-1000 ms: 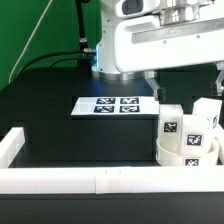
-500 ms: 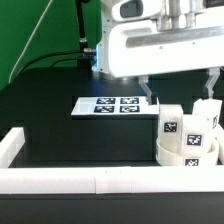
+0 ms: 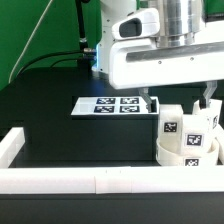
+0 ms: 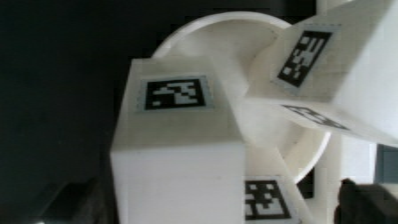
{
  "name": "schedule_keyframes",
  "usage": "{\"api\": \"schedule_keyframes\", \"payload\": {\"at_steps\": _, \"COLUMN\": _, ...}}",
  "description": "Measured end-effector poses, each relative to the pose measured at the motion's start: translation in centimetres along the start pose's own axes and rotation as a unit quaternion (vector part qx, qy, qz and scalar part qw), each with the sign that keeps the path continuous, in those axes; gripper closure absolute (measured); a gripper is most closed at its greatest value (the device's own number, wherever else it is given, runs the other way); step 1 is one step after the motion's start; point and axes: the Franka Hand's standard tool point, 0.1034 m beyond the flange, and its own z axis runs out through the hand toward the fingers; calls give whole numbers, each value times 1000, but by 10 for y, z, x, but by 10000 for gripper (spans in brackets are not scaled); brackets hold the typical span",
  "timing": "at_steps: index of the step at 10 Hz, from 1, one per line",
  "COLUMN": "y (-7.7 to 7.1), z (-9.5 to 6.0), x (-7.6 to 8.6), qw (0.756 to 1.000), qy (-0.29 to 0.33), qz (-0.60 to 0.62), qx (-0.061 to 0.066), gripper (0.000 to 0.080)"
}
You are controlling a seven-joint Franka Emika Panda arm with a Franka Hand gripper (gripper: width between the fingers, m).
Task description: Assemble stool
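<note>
Descent is what changes — the gripper (image 3: 178, 98) has come lower over the last second, its fingers (image 3: 151, 100) spread wide open and gripping nothing, straddling the legs (image 3: 170, 122) that stand on the seat disc (image 3: 176, 154) at the exterior view's right, by the rail (image 3: 100, 181). A grasp of a leg looks near. The third leg is hard to make out — the wrist view crops everything close.
</note>
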Motion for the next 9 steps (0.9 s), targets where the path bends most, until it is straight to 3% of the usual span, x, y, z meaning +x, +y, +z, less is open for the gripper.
{"api": "schedule_keyframes", "payload": {"at_steps": 2, "y": 7, "z": 6, "x": -2, "qw": 1000, "qy": -5, "qz": 19, "qx": -12, "gripper": 151}}
{"api": "schedule_keyframes", "payload": {"at_steps": 6, "y": 9, "z": 7, "x": -3, "qw": 998, "qy": -6, "qz": 65, "qx": -13, "gripper": 167}}
{"api": "schedule_keyframes", "payload": {"at_steps": 7, "y": 9, "z": 7, "x": -3, "qw": 995, "qy": -5, "qz": 101, "qx": -13, "gripper": 341}}
{"api": "schedule_keyframes", "payload": {"at_steps": 8, "y": 9, "z": 7, "x": -3, "qw": 989, "qy": -5, "qz": 146, "qx": -13, "gripper": 465}}
{"api": "schedule_keyframes", "payload": {"at_steps": 9, "y": 9, "z": 7, "x": -3, "qw": 986, "qy": -5, "qz": 163, "qx": -13, "gripper": 465}}
